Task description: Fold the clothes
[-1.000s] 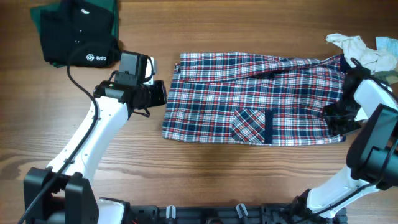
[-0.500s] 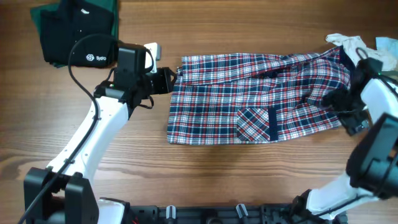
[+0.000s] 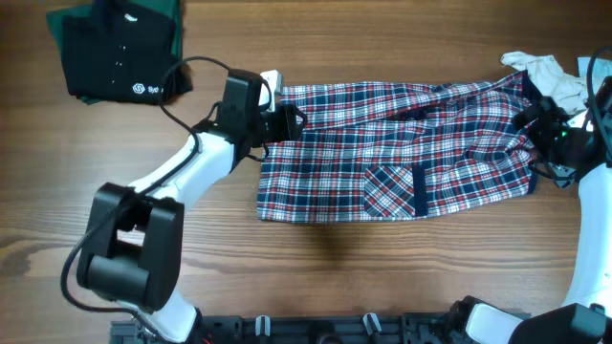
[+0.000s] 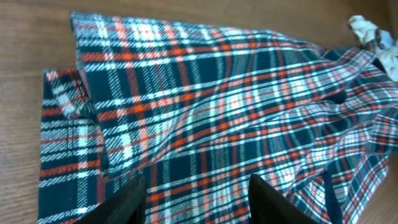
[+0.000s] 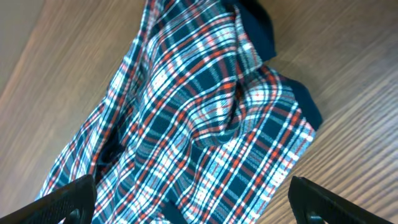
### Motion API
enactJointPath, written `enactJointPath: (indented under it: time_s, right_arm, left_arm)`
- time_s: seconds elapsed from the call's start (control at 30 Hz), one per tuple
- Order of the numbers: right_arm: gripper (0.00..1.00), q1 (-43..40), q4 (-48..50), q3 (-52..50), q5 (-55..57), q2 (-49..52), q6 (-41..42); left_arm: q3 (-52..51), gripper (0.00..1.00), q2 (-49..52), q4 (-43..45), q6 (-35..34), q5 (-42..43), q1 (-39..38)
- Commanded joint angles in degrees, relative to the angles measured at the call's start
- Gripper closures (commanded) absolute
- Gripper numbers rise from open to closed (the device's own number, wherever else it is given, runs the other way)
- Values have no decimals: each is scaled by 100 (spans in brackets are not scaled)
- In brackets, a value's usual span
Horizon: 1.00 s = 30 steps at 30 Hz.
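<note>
A red, white and navy plaid shirt (image 3: 402, 153) lies folded lengthwise across the middle of the table, pocket (image 3: 390, 191) facing up. My left gripper (image 3: 290, 120) hovers over its upper left corner. In the left wrist view the fingers stand apart above flat plaid cloth (image 4: 236, 106), left gripper (image 4: 199, 202) open and holding nothing. My right gripper (image 3: 537, 134) is at the shirt's rumpled right end. The right wrist view shows that gripper (image 5: 193, 205) spread wide over the bunched fabric (image 5: 205, 112), gripping nothing.
A folded dark green and black garment (image 3: 120, 53) lies at the back left. A crumpled cream cloth (image 3: 545, 72) sits at the back right, just beyond the shirt's right end, and shows in the left wrist view as the cream cloth (image 4: 372, 34). Bare wood lies in front of the shirt.
Both grippers have opened. The left arm swung right and back to the shirt's upper left corner. The right gripper let go of the shirt's right end and drew back; the shirt shifted slightly right.
</note>
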Motion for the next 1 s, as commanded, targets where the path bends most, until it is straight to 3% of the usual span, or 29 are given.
enactJointPath:
  time_s: [0.0, 0.2, 0.73, 0.8, 0.83, 0.87, 0.97]
  right_arm:
    - [0, 20, -52, 55, -247, -42, -177]
    - [0, 20, -131, 55, -247, -42, -284]
    - [0, 20, -236, 55, -245, -42, -323]
    - [0, 20, -225, 55, -247, -42, -326]
    - [0, 20, -225, 55, -247, -42, -326]
    - [0, 20, -232, 55, -245, -42, -326]
    - [0, 20, -258, 55, -245, -42, -328]
  left_arm:
    - [17, 48, 330, -107, -442, -293, 17]
    - [17, 49, 448, -192, -686, -931, 17]
    - [17, 50, 1027, 857, -710, -793, 17]
    - [17, 59, 1025, 935, -710, -791, 17]
    - [17, 77, 1025, 1008, -710, -791, 17]
    - [17, 87, 1025, 1056, -710, -793, 17]
    - [20, 96, 1027, 1156, -710, -793, 17]
